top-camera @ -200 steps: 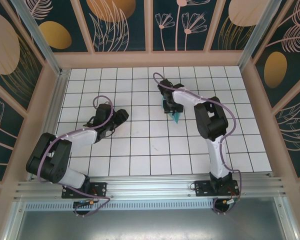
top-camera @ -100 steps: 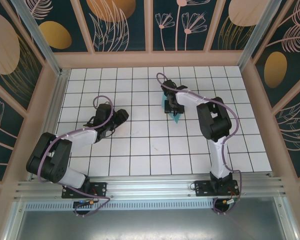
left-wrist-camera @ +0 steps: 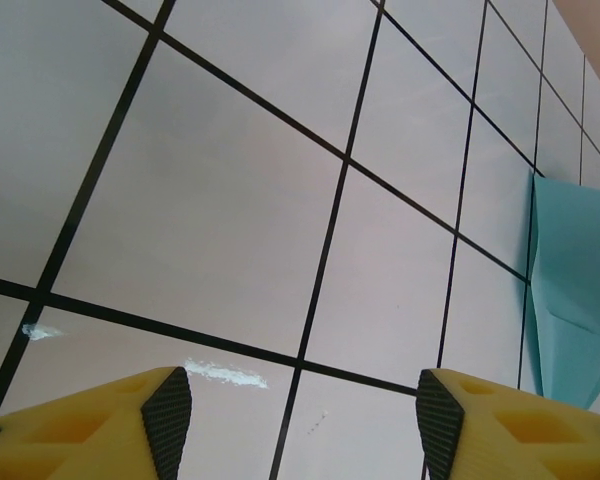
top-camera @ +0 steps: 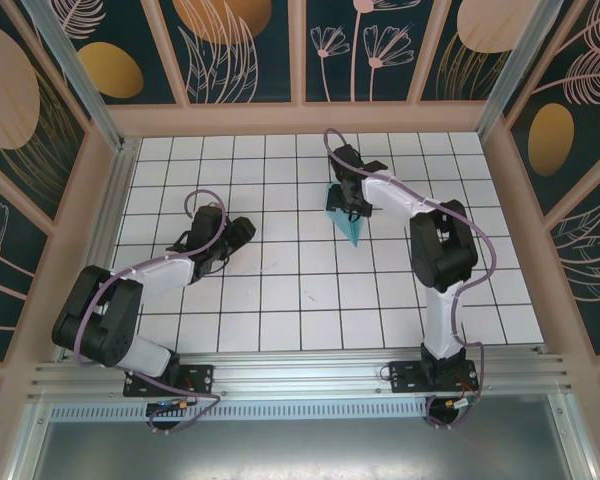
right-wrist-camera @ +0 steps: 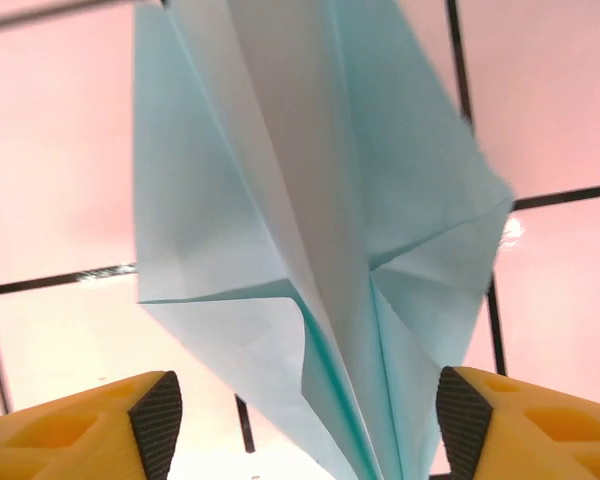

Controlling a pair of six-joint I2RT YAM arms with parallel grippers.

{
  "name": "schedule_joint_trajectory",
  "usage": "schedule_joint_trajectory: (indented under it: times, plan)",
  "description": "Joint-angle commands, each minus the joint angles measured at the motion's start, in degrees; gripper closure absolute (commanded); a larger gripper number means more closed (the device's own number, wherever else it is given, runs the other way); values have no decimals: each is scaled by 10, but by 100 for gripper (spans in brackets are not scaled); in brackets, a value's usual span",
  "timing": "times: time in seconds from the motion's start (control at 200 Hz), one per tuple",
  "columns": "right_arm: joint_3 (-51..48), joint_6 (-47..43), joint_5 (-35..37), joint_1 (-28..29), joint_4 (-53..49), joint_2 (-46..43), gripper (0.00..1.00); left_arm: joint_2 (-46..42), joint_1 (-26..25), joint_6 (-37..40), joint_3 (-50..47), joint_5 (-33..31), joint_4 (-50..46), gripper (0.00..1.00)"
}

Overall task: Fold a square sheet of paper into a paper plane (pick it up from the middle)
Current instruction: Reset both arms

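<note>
**Inspector:** What is the surface showing?

**Recorder:** The table (top-camera: 280, 300) is showing smooth, glossy white square tiles divided by thin dark lines. It is sitting inside a peach-coloured frame.

**Inspector:** And the work piece?

**Recorder:** The paper plane (top-camera: 346, 216) is lying on the tiles right of the table's centre, toward the far side. Its point is aiming at the near edge. It is thin, matte, light turquoise paper, folded into a slim dart with a sharp centre crease. In the right wrist view (right-wrist-camera: 310, 200) layered flaps are spreading from that crease and one lower edge is curling slightly. The left wrist view is catching it (left-wrist-camera: 570, 290) at the right edge, with one flap lifting off the tiles.

**Inspector:** Arm poses?

**Recorder:** The right arm (top-camera: 432, 245) is reaching forward and bending left. Its right gripper (top-camera: 352, 192) is hanging over the plane's wide end. Its jaws are standing wide apart (right-wrist-camera: 310, 425), with the black pads (right-wrist-camera: 158, 415) flanking the paper and not clamping it. The left arm (top-camera: 150, 270) is lying low and stretching right. Its left gripper (top-camera: 242, 232) is gaping over bare tile (left-wrist-camera: 305, 420) and holding nothing, well apart from the plane.
</note>
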Motion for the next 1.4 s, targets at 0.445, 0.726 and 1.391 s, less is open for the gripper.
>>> schedule_joint_trajectory:
  times: [0.445,0.726,1.391]
  plan:
    - [-297,-46,199,-137,358,-357,1,-228,2,175,12,-416,-98,2]
    - [-542,-67,209,-243,537,-444,1,-341,18,349,-154,-552,88,1]
    - [-774,-245,81,-245,1050,-325,1,-119,161,474,-284,-239,544,1]
